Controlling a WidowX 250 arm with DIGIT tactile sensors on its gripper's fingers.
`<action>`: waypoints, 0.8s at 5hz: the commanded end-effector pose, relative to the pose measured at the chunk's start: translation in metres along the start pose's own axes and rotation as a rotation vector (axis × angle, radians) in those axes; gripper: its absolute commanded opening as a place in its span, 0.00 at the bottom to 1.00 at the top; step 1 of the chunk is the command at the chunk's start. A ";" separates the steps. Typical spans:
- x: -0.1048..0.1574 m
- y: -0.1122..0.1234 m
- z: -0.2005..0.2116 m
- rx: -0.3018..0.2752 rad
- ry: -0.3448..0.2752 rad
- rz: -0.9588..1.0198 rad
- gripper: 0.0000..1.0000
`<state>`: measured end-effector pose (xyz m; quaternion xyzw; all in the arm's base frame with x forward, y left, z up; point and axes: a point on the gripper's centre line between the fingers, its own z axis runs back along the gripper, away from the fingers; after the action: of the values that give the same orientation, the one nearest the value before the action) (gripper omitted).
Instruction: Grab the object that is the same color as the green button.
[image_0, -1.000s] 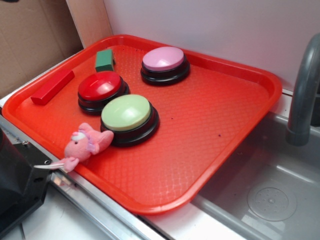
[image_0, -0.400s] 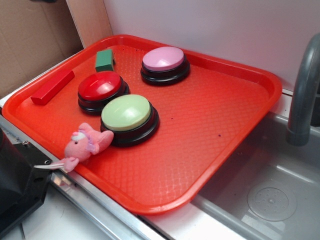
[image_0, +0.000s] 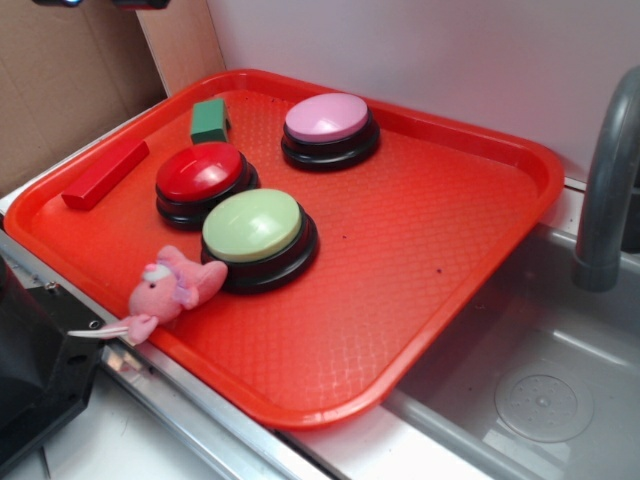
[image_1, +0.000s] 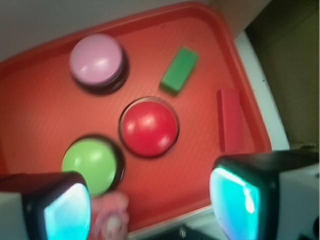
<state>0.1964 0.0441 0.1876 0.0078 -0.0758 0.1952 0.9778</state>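
Hand open, empty, high above the near-left part of the tray; both fingers frame the bottom of the wrist view, wide apart. Tray contents, exterior view, left to right: long red bar along the left rim; pink plush toy lying over the near-left rim; red-topped button; green block in the far-left corner, lying flat, apart from everything; green button just in front of the red one, touching the plush; pink-topped button near the far rim. The right half of the tray holds nothing. Target is the green block, matching the green button in colour. Judgement: looks rigid, light, matte, so unlikely to slip or crush. Best hold is across its narrow width, mid-length, fingers on the two long faces. Room on both sides seems enough; the red button is the nearest obstacle.
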 end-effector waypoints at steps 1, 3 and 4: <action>0.032 0.044 -0.050 0.096 -0.069 0.309 1.00; 0.057 0.058 -0.103 0.136 -0.071 0.464 1.00; 0.064 0.059 -0.122 0.091 -0.094 0.526 1.00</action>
<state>0.2539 0.1163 0.0627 0.0393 -0.0893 0.4366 0.8944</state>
